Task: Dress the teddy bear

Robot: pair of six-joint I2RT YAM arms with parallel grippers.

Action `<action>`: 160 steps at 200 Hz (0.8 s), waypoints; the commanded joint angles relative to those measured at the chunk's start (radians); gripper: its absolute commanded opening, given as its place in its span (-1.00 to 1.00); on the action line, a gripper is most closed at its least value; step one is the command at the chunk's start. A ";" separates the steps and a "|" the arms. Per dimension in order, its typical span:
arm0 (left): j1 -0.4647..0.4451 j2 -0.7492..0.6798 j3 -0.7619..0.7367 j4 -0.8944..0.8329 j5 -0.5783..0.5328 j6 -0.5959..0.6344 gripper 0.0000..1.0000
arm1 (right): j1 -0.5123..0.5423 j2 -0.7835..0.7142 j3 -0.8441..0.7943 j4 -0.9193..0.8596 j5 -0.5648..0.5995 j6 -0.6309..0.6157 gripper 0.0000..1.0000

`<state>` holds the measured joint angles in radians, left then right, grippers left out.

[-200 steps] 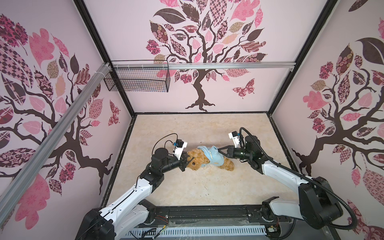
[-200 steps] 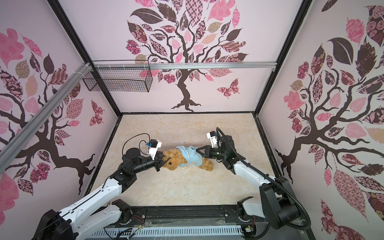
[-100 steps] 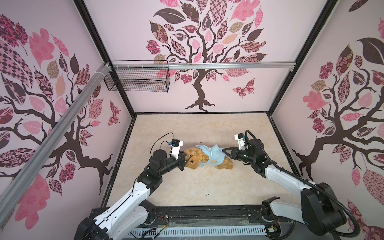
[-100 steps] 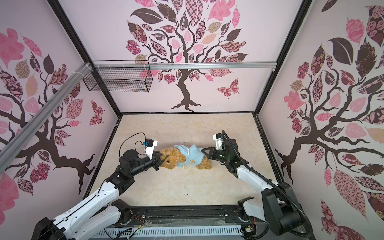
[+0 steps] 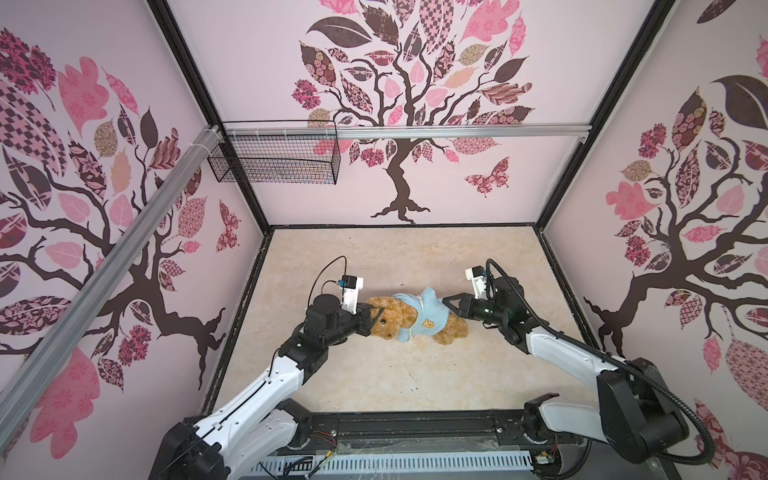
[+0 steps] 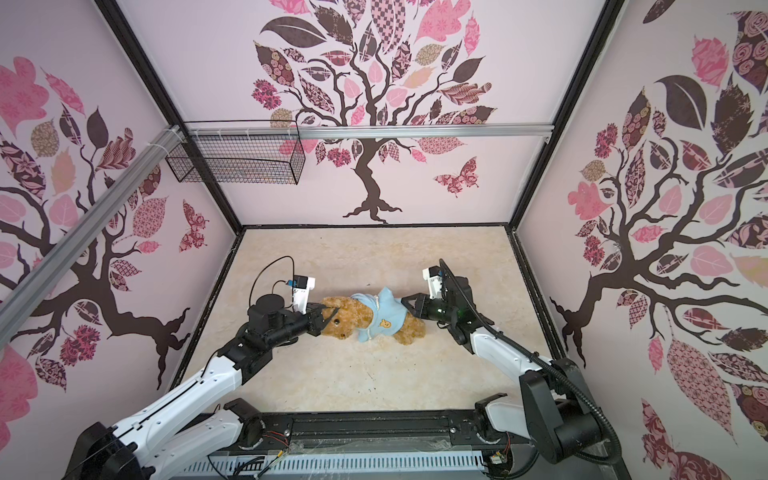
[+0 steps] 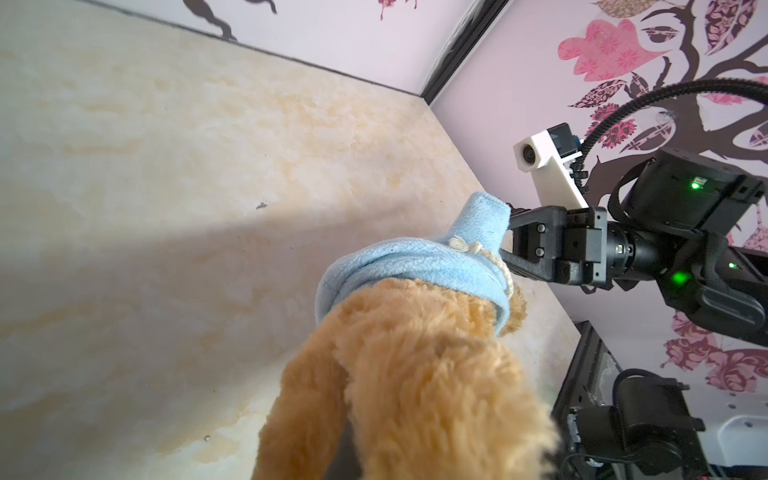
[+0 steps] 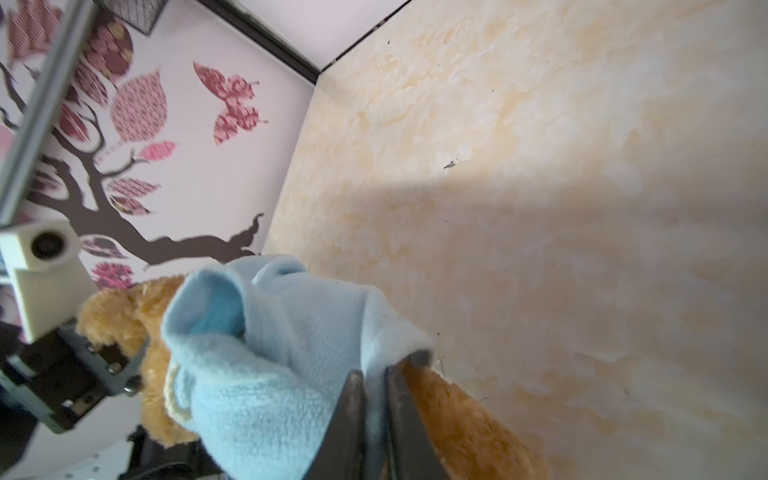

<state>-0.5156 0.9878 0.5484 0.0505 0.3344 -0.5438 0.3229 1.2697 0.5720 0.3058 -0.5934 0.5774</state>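
Note:
The teddy bear (image 5: 388, 322) (image 6: 347, 320) is held up off the floor between my grippers, head to the left, golden-brown and shaggy. A light blue shirt (image 5: 422, 313) (image 6: 382, 318) with an orange bear-face emblem (image 5: 429, 323) covers its torso. My left gripper (image 5: 374, 315) (image 6: 326, 316) is shut on the bear's head by the ear. Fur (image 7: 415, 395) fills the lower middle of the left wrist view and hides those jaws. My right gripper (image 5: 449, 305) (image 6: 409, 305) (image 8: 374, 370) is at the shirt's hem, its jaws a narrow gap apart with blue cloth (image 8: 291, 374) pinched between them, above a brown leg (image 8: 465, 419).
A black wire basket (image 5: 274, 158) hangs from the aluminium rail (image 5: 457, 132) on the back wall. Patterned walls close in the beige floor (image 5: 395, 374) on three sides. A black frame bar (image 5: 415, 419) with the arm bases runs along the front edge.
The right gripper is still at the shirt's hem, and the hem is about where it was on the bear's body. The left gripper kept its hold at the head.

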 commanded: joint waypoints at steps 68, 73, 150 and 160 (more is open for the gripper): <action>0.044 0.305 0.202 -0.123 0.150 -0.420 -1.00 | 0.043 -0.147 0.045 -0.191 0.251 -0.205 -0.16; 0.048 0.321 0.200 -0.107 0.146 -0.437 -1.00 | 0.056 -0.146 0.044 -0.193 0.247 -0.209 -0.17; 0.109 0.378 0.212 -0.145 0.054 -0.325 0.64 | 0.164 0.115 0.088 -0.067 0.138 -0.156 -0.29; 0.117 0.359 0.221 -0.199 0.017 -0.278 0.86 | 0.162 0.180 0.124 -0.063 0.159 -0.165 -0.34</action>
<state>-0.4175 1.3956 0.7071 -0.0525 0.4339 -0.9443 0.4786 1.3262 0.5983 0.1890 -0.4313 0.4099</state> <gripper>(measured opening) 0.815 0.353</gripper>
